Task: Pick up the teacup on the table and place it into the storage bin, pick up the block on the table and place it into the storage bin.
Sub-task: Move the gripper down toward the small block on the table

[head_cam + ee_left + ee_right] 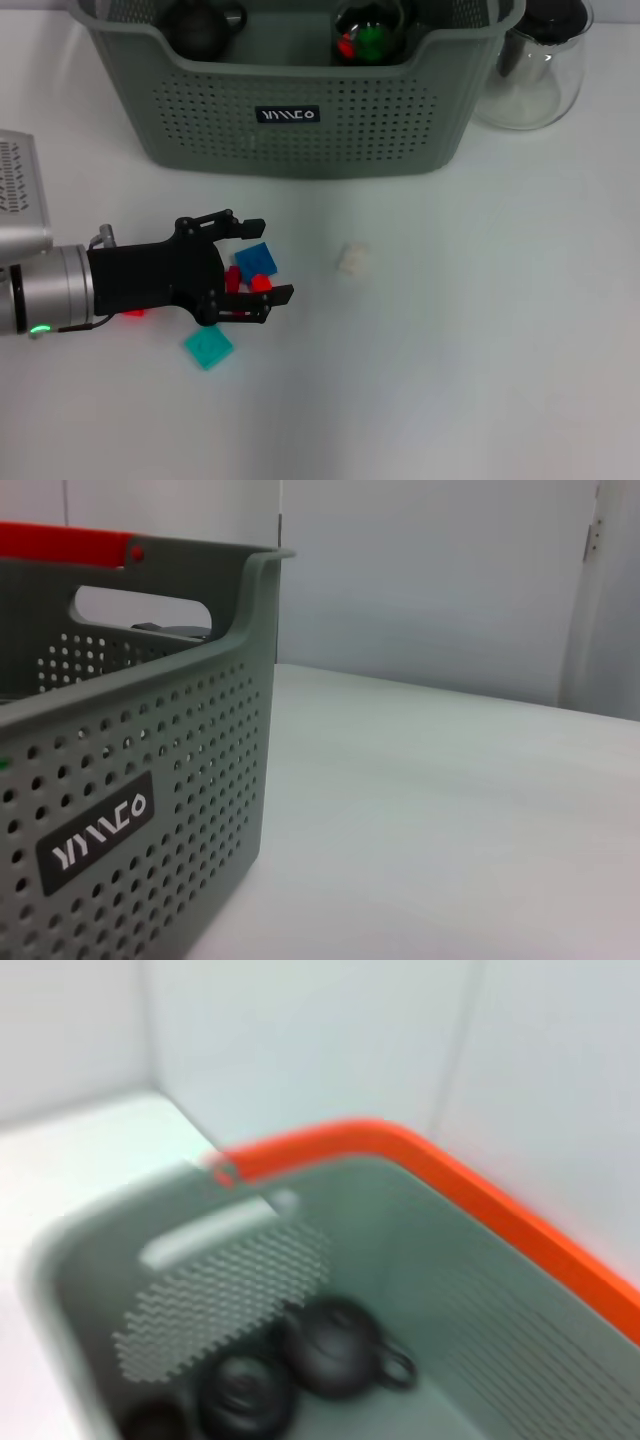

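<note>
The grey-green storage bin stands at the back of the table, its label facing me; the left wrist view shows its perforated wall close by. My left gripper hovers low in front of the bin, left of centre, open, with a blue block and small red blocks between its fingers. A teal block lies just in front of it. To the right lies a small whitish thing; I cannot tell if it is the teacup. My right gripper is out of view.
Inside the bin sit a dark teapot and a dark cup, plus a round glass piece showing red and green. A clear glass pot stands right of the bin. A grey device is at the left edge.
</note>
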You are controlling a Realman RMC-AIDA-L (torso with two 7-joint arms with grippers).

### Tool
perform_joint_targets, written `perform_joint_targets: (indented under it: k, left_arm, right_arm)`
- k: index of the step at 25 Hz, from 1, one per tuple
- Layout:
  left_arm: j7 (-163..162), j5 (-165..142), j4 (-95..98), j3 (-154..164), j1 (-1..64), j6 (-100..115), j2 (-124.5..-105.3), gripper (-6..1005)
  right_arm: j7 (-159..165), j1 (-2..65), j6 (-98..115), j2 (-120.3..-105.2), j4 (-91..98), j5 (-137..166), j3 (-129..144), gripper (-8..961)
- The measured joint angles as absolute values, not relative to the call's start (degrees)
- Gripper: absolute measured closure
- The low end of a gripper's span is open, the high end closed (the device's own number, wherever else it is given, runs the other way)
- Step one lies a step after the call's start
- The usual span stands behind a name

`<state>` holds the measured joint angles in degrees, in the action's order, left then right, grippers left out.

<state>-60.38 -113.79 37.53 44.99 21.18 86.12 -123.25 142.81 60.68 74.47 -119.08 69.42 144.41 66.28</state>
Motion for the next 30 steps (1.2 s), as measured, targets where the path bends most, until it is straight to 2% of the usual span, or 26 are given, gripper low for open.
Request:
perform_joint_targets:
  k: [2, 7, 11, 14, 17, 23, 30]
  left_arm:
    - [-60.38, -113.79, 37.53, 45.0, 21.18, 86.16, -123.24, 111]
    - [-60.38, -113.81, 37.53, 44.99, 21.18, 86.27, -123.21, 112]
    - [-60.39, -113.92, 37.58, 44.99, 21.18, 86.29, -123.15, 112]
    - [-60.38, -113.98, 37.74, 44.99, 21.18, 86.32, -123.19, 112]
    - [-60.39, -114.06, 37.74, 44.99, 21.18, 86.31, -123.2, 112]
    - [-60.38, -114.23, 37.73, 45.0, 21.1, 86.37, -123.22, 111]
    - [-60.25, -114.23, 37.66, 44.99, 21.09, 86.4, -123.22, 112]
  right_arm:
    - [141.95, 57.16, 77.98, -118.85, 76.09, 139.24, 65.6, 122]
    - [139.15, 49.71, 88.56, -117.73, 87.78, 125.54, 62.74, 122]
    - [136.97, 47.21, 97.64, -116.77, 88.85, 120.9, 61.86, 121]
    - [135.18, 46.72, 102.91, -116.74, 86.78, 122.5, 62.62, 121]
    - [134.42, 47.56, 105.31, -117.43, 81.82, 127.65, 65.28, 121]
    - [134.7, 52.08, 102.12, -120.17, 67.82, 140.28, 71.06, 127]
    - [138.3, 56.73, 90.66, -120.41, 53.94, 141.97, 78.14, 136]
